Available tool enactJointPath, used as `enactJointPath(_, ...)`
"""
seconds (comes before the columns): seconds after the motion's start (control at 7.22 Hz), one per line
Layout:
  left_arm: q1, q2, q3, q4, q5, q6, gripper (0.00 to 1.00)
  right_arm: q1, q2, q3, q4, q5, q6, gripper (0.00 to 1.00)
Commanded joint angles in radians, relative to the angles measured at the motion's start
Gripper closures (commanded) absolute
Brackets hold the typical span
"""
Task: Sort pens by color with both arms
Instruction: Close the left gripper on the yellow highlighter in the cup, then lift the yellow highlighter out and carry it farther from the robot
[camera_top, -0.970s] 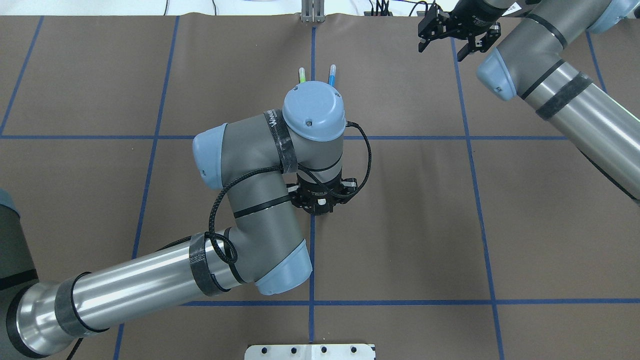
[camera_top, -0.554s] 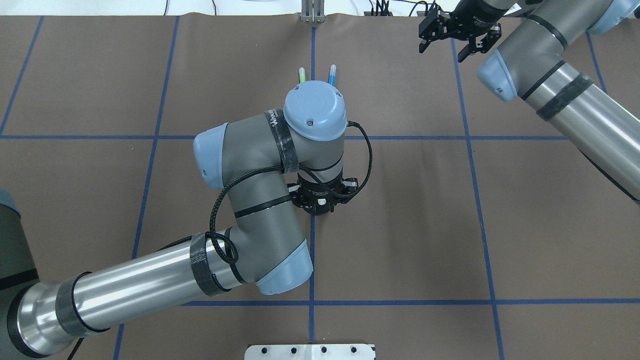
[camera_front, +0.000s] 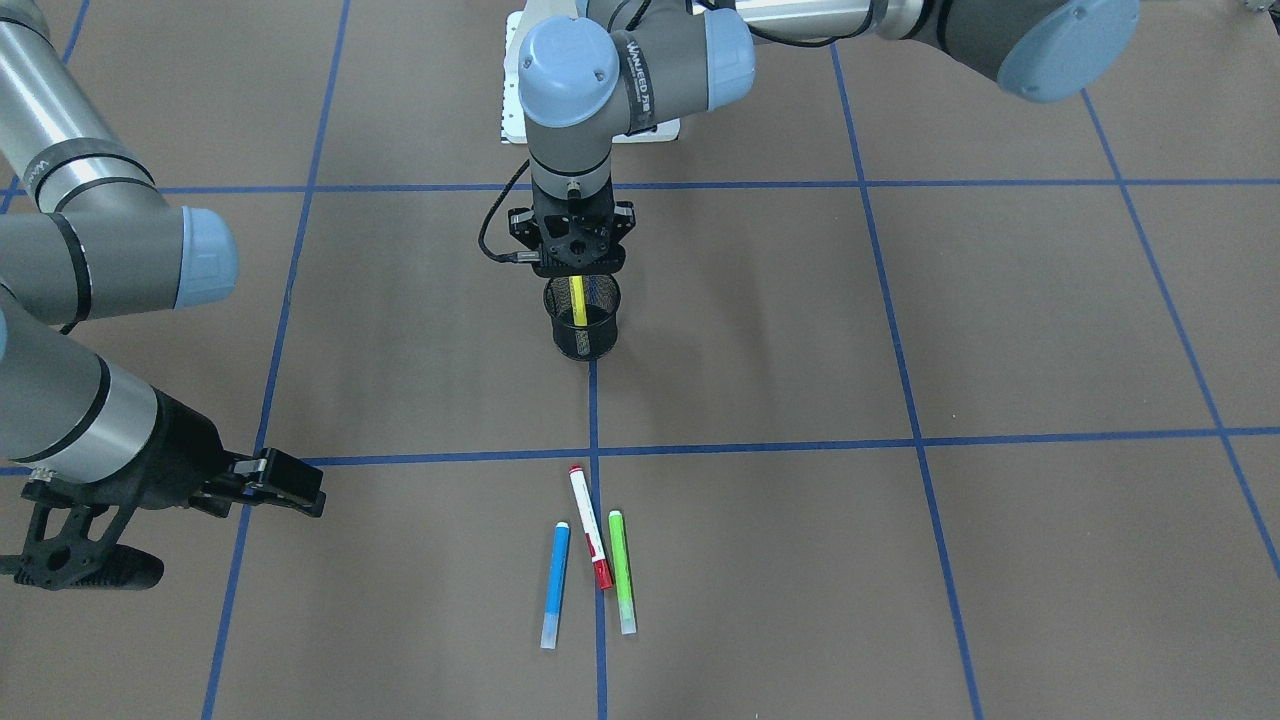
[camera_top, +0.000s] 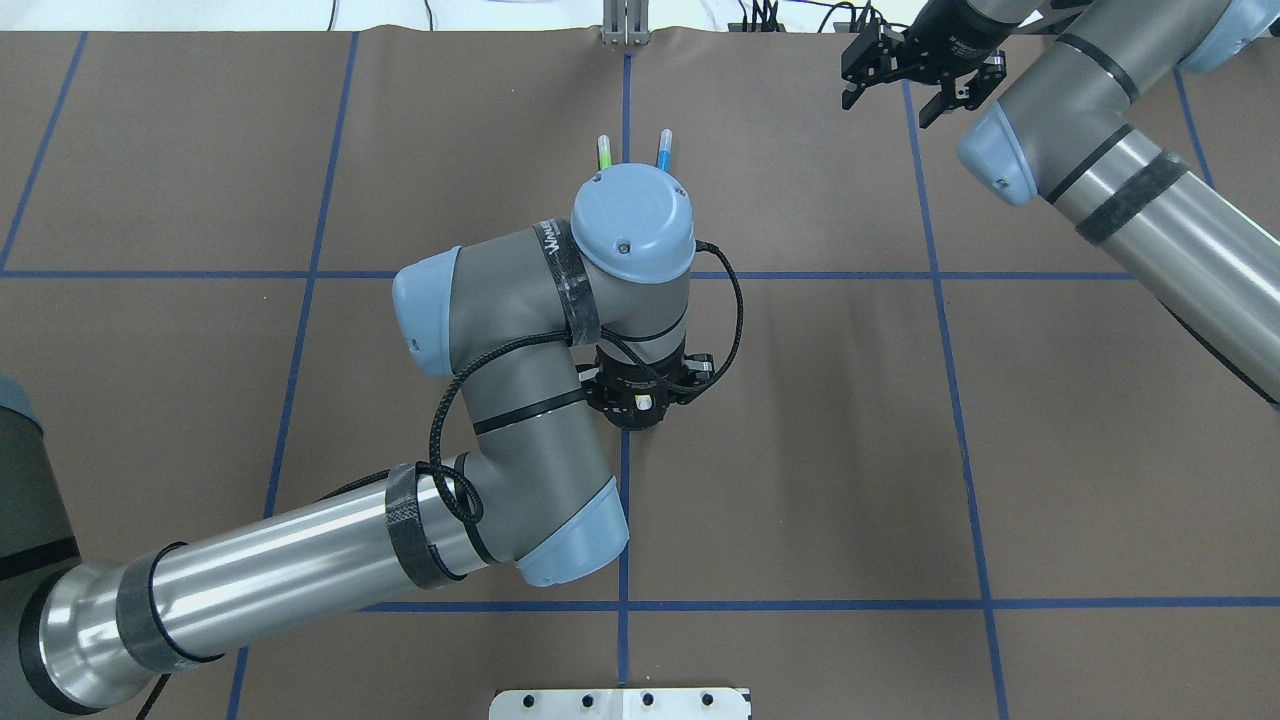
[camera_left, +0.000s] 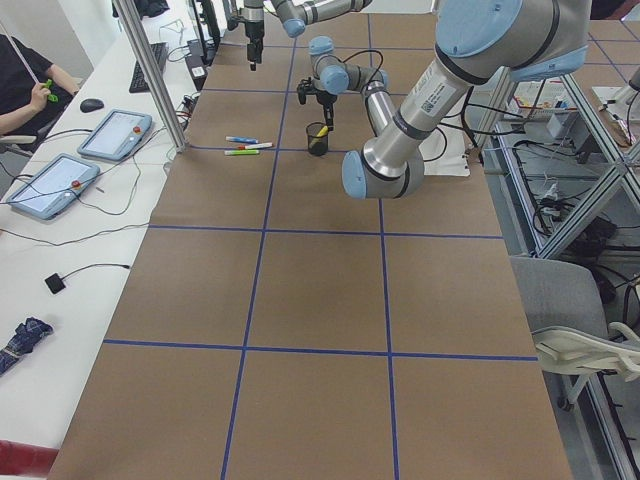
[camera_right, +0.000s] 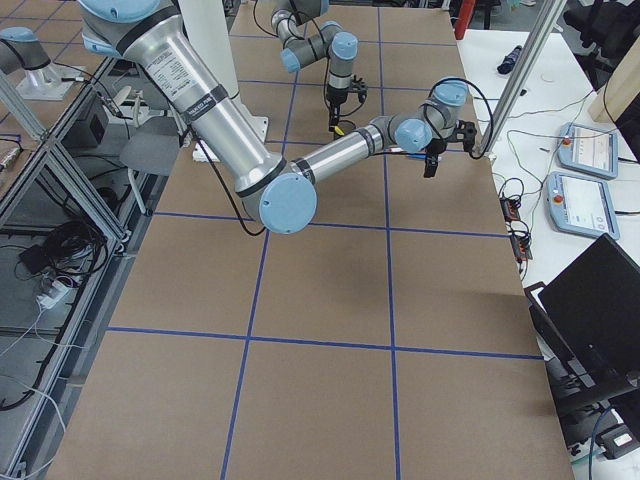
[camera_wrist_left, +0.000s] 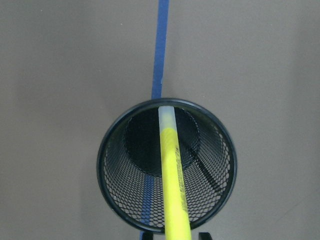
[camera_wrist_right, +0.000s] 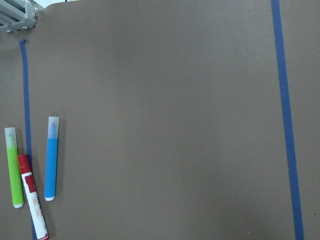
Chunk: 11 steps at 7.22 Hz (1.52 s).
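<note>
Fingertips (camera_wrist_left: 144, 235) of the left claw (camera_front: 575, 268) stood a little wider than the yellow pen (camera_wrist_left: 172, 175) that ran between them, with a thin gap on each side, so the claw was slightly open and gripped nothing. It hung straight above the black mesh cup (camera_front: 586, 345), pointing down. The yellow pen sat inside the cup, leaning, with its pale cap towards the cup's far wall.

On the table (camera_front: 900, 300), well apart from the cup on the side away from the robot's base, three pens lay nearly parallel. From the robot's left they were the green pen (camera_front: 621, 570), the white pen with red ends (camera_front: 590, 525) and the blue pen (camera_front: 555, 585). The white one was tilted, one red end close against the green pen.

The right claw (camera_front: 240, 540) hung far to the cup's right, about as far out as those three pens. Its fingers were spread wide and held nothing.
</note>
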Motion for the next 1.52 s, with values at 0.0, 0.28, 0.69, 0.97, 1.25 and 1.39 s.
enactJointPath(0.0, 0.000, 0.000, 0.004, -0.001, 0.001, -0.004, 0.73, 0.000, 0.000, 0.000, 0.000, 0.000, -0.002, 0.00)
enactJointPath(0.28, -0.001, -0.005, -0.010, 0.005, 0.002, -0.025, 0.88, 0.003, 0.000, 0.001, 0.000, 0.001, -0.002, 0.00)
enactJointPath(0.69, -0.020, -0.017, -0.161, 0.175, 0.004, -0.028, 1.00, 0.006, -0.002, 0.026, -0.006, 0.009, 0.000, 0.00)
enactJointPath(0.97, -0.043, -0.014, -0.250, 0.255, 0.009, -0.027, 1.00, 0.006, -0.003, 0.029, -0.008, 0.011, 0.000, 0.00)
enactJointPath(1.25, -0.095, 0.000, -0.333, 0.265, 0.007, -0.020, 1.00, 0.011, -0.015, 0.026, -0.008, 0.009, -0.002, 0.00)
enactJointPath(1.39, -0.127, 0.024, -0.402, 0.263, 0.010, -0.016, 1.00, 0.015, -0.019, 0.021, -0.008, 0.009, -0.002, 0.00)
